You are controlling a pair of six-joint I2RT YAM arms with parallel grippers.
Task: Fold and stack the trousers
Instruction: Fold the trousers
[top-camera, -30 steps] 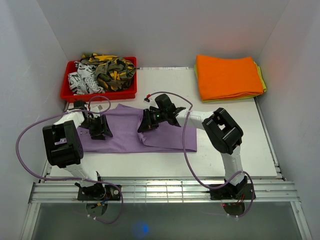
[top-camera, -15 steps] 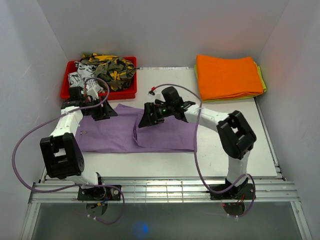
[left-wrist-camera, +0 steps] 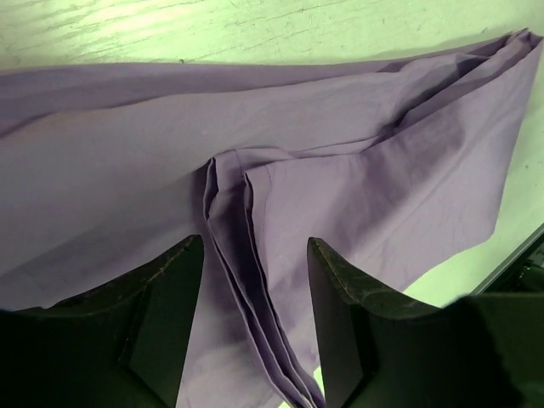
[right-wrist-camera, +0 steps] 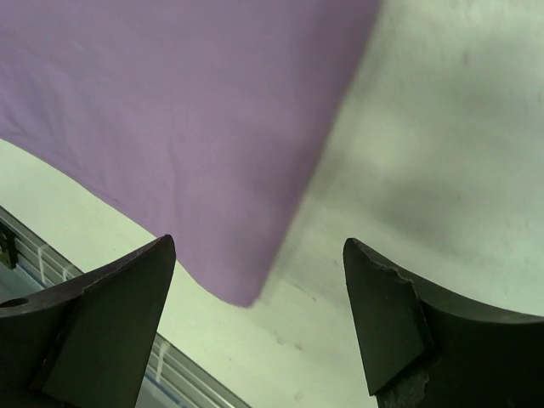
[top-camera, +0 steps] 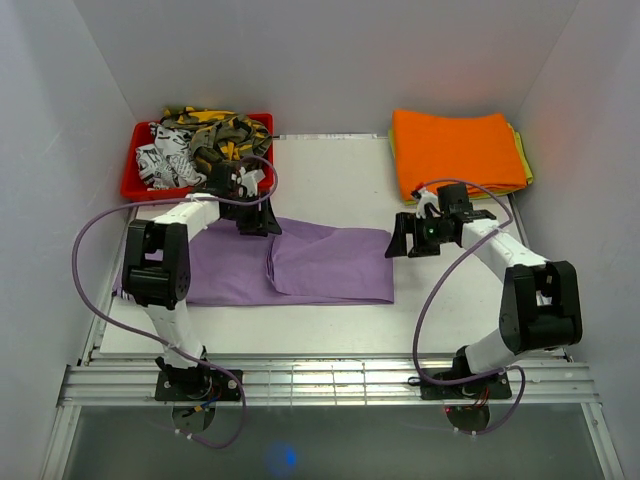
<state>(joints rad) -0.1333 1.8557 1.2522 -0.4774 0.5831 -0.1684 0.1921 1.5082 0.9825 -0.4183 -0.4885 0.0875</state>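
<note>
Left tool (top-camera: 256, 214) sits with its fingers spread wide, right at the 12 o'clock edge of the trousers (top-camera: 320, 265), about halfway along them. In the left wrist view the tool (left-wrist-camera: 255, 246) straddles a bunched ridge of layered fabric edges on the trousers (left-wrist-camera: 127, 153). The fold runs between the two fingers, but they aren't pressed onto it, so nothing is pinched.

Right tool (top-camera: 410, 240) is spread open too. It hangs just off the 3 o'clock end of the trousers, close to the corner but clear of the cloth. From its own camera the tool (right-wrist-camera: 257, 245) shows a rounded corner of the trousers (right-wrist-camera: 170, 102) between the fingertips and bare worktop around it — empty jaws.

The trousers themselves lie flat across the middle of the worktop (top-camera: 330, 175), running from the 9 o'clock side to a bit past centre. The 3 o'clock half looks doubled over, with an extra layer on top and its edge showing near the middle.

Other stuff: a red bin (top-camera: 195, 188) at 11 o'clock heaped with camouflage and black-and-white garments (top-camera: 205, 140), and at 1 o'clock a folded orange cloth (top-camera: 455, 150) sitting on a yellow-green cloth (top-camera: 524, 160) that peeks out along its 3 o'clock edge.
</note>
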